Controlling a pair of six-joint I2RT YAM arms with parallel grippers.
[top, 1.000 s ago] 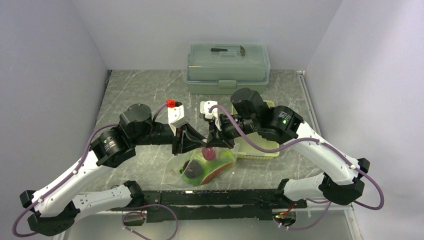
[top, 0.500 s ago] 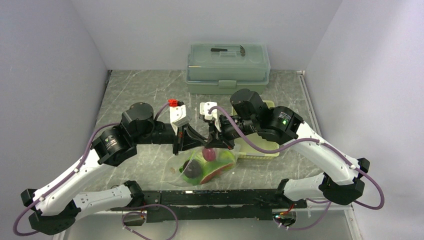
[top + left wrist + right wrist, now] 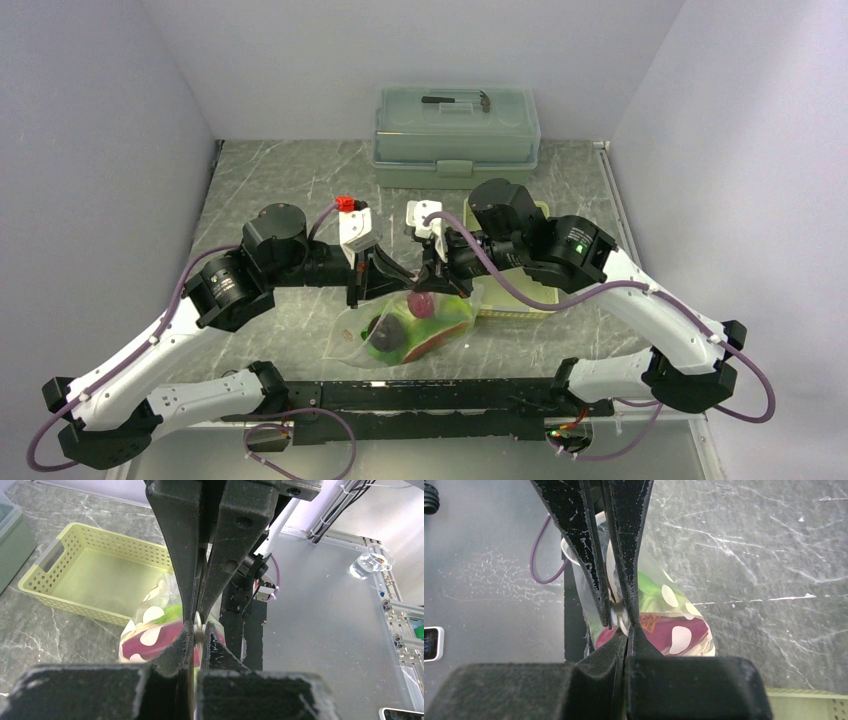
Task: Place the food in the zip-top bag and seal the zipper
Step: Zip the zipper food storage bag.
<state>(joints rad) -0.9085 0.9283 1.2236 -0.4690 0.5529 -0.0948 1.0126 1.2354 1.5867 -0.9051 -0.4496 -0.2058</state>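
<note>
The zip-top bag (image 3: 400, 338), clear with white dots, hangs and rests between the arms near the table's front. Inside it show a magenta root (image 3: 421, 304), a dark round piece (image 3: 386, 333), a red watermelon slice (image 3: 428, 346) and green pieces (image 3: 453, 316). My left gripper (image 3: 404, 283) and right gripper (image 3: 426, 286) meet tip to tip over the bag. Both are shut on the zipper strip at its top edge. In the left wrist view my left gripper (image 3: 198, 628) pinches the pale strip above the bag (image 3: 150, 639). The right wrist view shows my right gripper (image 3: 626, 629) pinching it, with the bag (image 3: 674, 625) below.
The pale yellow-green perforated tray (image 3: 520, 297) stands just right of the bag, partly under my right arm; it also shows in the left wrist view (image 3: 100, 572). The lidded grey-green box (image 3: 456, 122) stands at the back. A black rail (image 3: 430, 393) runs along the near edge.
My right arm has shifted slightly to the right. My left gripper has closed on the bag's top edge, my right gripper has kept its hold there, and the bag has barely moved.
</note>
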